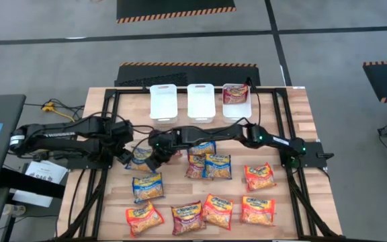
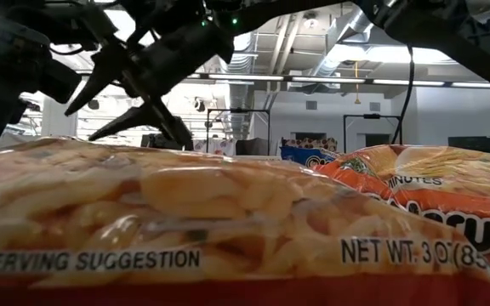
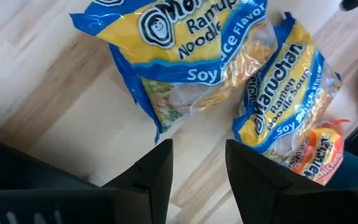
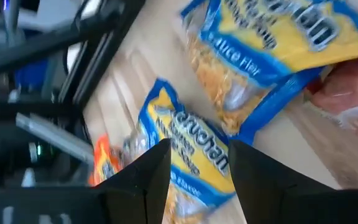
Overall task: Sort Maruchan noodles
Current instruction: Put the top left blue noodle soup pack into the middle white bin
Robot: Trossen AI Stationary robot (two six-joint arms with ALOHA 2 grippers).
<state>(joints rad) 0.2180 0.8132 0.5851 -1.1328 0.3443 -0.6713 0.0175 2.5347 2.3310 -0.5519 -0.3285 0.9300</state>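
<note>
Left gripper (image 1: 127, 158), jaws parted and empty, hovers at nine o'clock of the blue-and-yellow plastic soy-sauce noodle packet (image 1: 142, 158), just beside it. Right gripper (image 1: 158, 160), also parted and empty, closes from three o'clock; both arms sit equally near the packet.

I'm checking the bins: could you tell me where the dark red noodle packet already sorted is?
In the high view, the dark red packet lies in the rightmost white bin at the table's far edge.
</note>
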